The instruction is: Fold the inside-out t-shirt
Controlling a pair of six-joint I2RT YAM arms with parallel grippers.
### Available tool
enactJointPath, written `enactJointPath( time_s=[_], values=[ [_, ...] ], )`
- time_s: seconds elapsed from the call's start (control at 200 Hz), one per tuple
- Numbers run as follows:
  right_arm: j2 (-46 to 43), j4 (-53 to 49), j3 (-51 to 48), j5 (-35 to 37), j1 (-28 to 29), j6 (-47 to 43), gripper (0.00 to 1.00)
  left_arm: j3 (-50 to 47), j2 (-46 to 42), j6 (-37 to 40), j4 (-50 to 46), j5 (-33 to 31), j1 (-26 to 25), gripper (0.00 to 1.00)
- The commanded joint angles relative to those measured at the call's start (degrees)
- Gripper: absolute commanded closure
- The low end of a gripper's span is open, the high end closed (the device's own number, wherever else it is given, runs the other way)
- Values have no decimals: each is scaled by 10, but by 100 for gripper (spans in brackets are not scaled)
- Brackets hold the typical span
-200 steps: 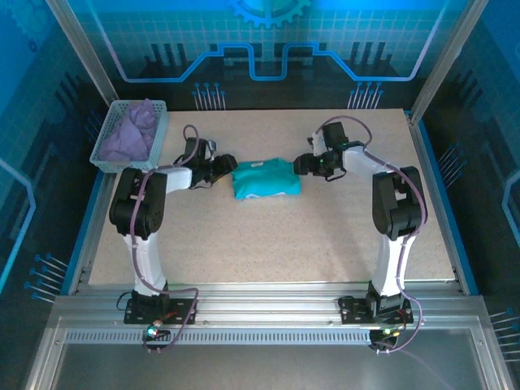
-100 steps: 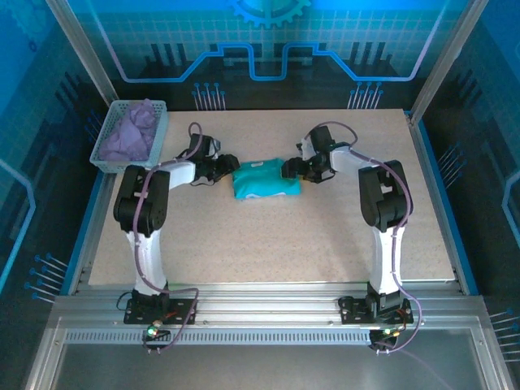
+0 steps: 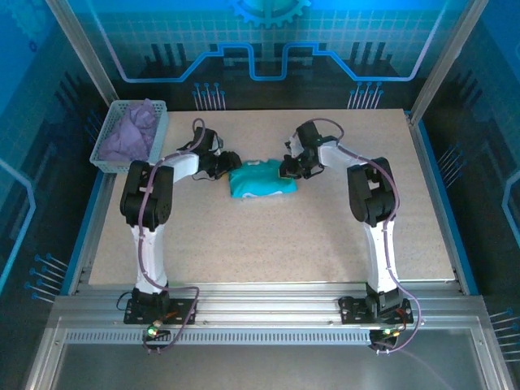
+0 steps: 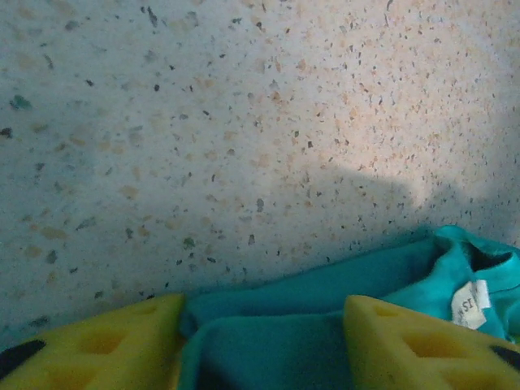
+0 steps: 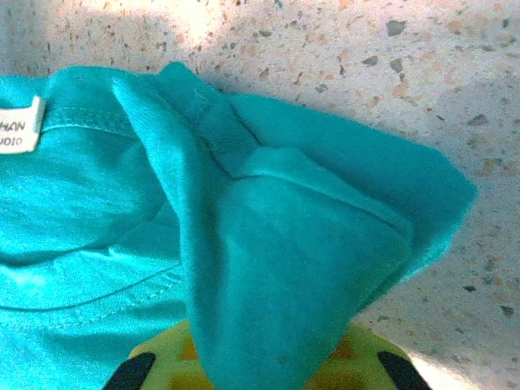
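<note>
My right gripper [image 5: 260, 363] is clamped shut on a bunched fold of the shirt [image 3: 262, 180], and the teal cloth drapes down over its yellow fingers [image 5: 166, 357]. From the top camera I see it at the bundle's right end. My left gripper [image 4: 262, 325] stands at the bundle's left end with its jaws apart and a fold of cloth lying between them; I can't tell whether they press on it. The white tag [image 4: 470, 302] shows at the neck, just beside the left gripper's right finger. The shirt is a compact lump in the far half of the worktop [image 3: 325, 244], about midway between the left and right edges. The worktop is a pale beige slab flecked with dark specks, with shadow falling across it beside the cloth. At its far left corner sits a basket [image 3: 160, 130] holding a purple cloth [image 3: 130, 134]. Both arm bases are bolted to an aluminium rail [image 3: 260, 313] along the near edge. Metal posts [image 3: 81, 49] and blue circuit-patterned panels [image 3: 268, 41] enclose the cell.
</note>
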Motion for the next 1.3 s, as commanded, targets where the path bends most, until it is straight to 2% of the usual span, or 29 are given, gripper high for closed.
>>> enactJointPath(
  time_s=[0.0, 0.165, 0.275, 0.45, 0.56, 0.61, 0.695, 0.76, 0.88, 0.955, 1.02, 1.075, 1.145, 1.21, 1.295],
  values=[
    [-50, -38, 3, 13, -30, -29, 100, -33, -70, 0, -17, -9, 16, 37],
    [-131, -121, -17, 97, -107, -129, 100, -162, -230, -22, 64, -29, 32, 27],
    [-149, -194, 1, 198, -160, -200, 100, -243, -302, -57, 118, -10, 30, 26],
    [-135, -218, 37, 397, -239, -242, 100, -314, -364, -75, 139, 18, 22, 26],
    [-104, -203, 82, 466, -274, -249, 100, -338, -403, -61, 126, 13, 12, 26],
    [-76, -206, 116, 517, -280, -250, 95, -344, -418, -51, 115, 7, 7, 26],
    [-15, -246, 197, 618, -286, -242, 81, -350, -439, -40, 96, -3, 5, 25],
    [13, -281, 250, 655, -292, -226, 67, -353, -456, -30, 80, -13, 6, 25],
    [-6, -279, 255, 655, -283, -207, 39, -356, -489, -7, 52, -52, 6, 23],
    [-41, -262, 222, 649, -265, -203, 31, -355, -508, 10, 39, -85, 6, 19],
    [-85, -241, 179, 626, -244, -197, 29, -352, -524, 27, 27, -115, 6, 17],
    [-140, -205, 115, 590, -221, -191, 27, -354, -540, 43, 21, -148, 6, 14],
    [-233, -110, -6, 533, -186, -193, 22, -360, -567, 70, 19, -208, 7, 9],
    [-322, -12, -124, 490, -151, -196, 13, -375, -596, 95, 26, -273, 11, 2],
    [-411, 90, -247, 468, -116, -188, 1, -409, -632, 130, 58, -363, 18, 1]
  ],
)
